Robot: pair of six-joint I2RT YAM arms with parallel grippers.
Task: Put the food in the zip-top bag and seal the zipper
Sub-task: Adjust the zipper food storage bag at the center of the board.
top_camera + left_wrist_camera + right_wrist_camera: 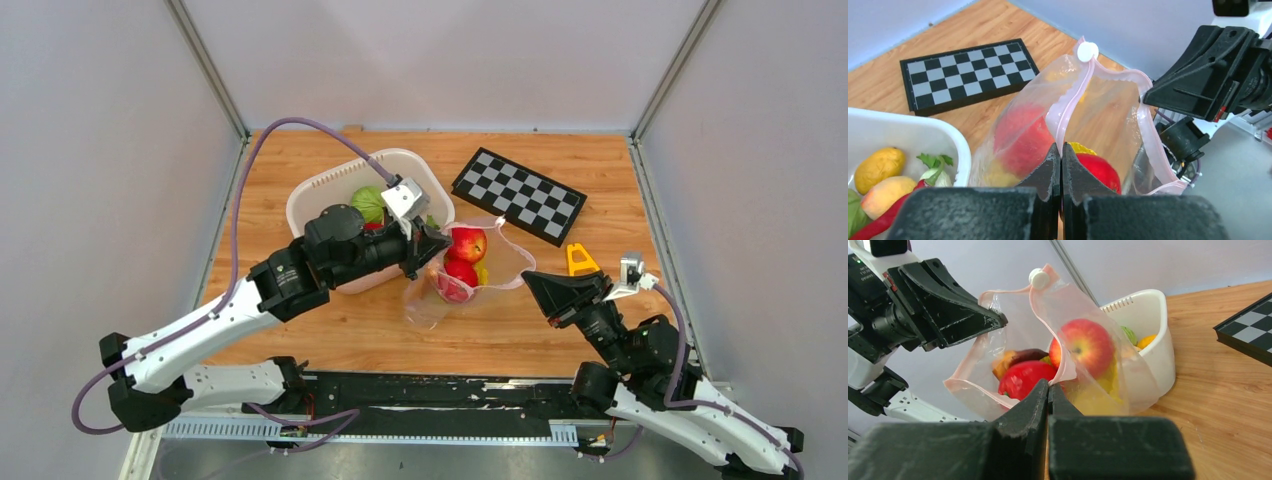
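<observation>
This is looking like a robotics lab: pale panels [100, 150] on metal posts [208, 65] are enclosing a wooden surface [330, 330], with a left arm [200, 335] and right arm [690, 410] bolted at its edge.

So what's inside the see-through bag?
A red-and-yellow apple, a plain red fruit, something yellow low down and a brown dark-topped piece. The crinkly bag blurs anything beneath them.

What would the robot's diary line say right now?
left gripper: shut on zipper | right gripper: shut on zipper | zip-top bag: open, red fruit inside | basket: holds food
</observation>
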